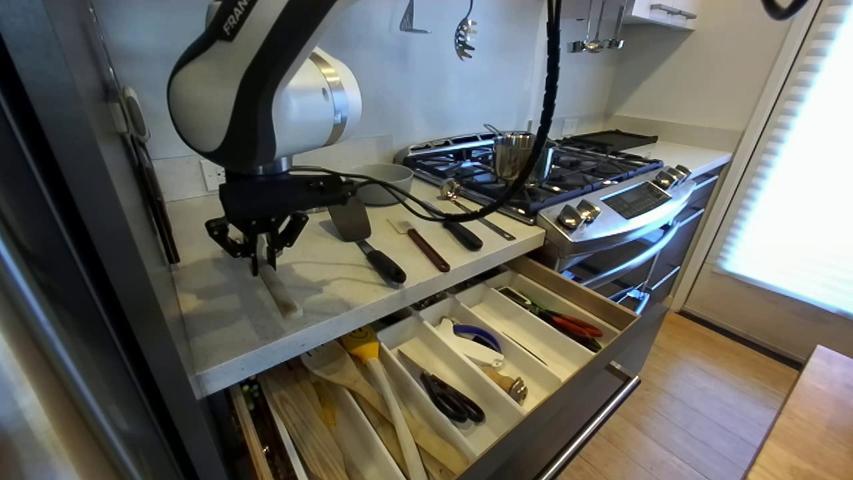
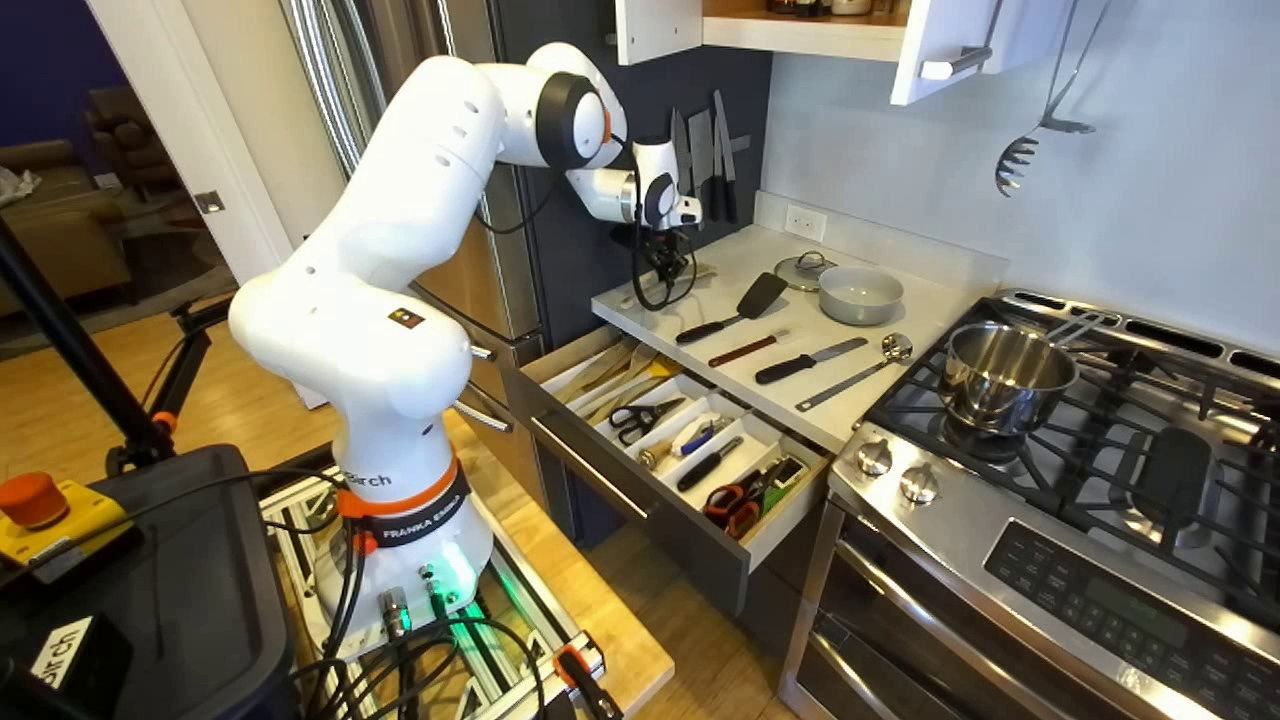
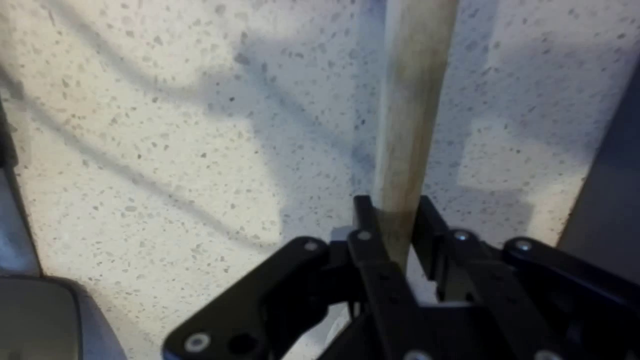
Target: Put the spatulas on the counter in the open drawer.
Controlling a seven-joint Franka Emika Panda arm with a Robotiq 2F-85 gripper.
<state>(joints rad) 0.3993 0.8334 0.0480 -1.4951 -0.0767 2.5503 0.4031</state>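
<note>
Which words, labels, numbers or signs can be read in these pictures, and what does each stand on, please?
"FRAN", cut off: arm
"FRANKA", rest blurred: black band
"rch", first letters unclear: arm's column
"rch", first letters unclear: white label
Smiling face: yellow utensil
Unreadable, too small: oven panel markings, arm sticker
In the wrist view: none
</note>
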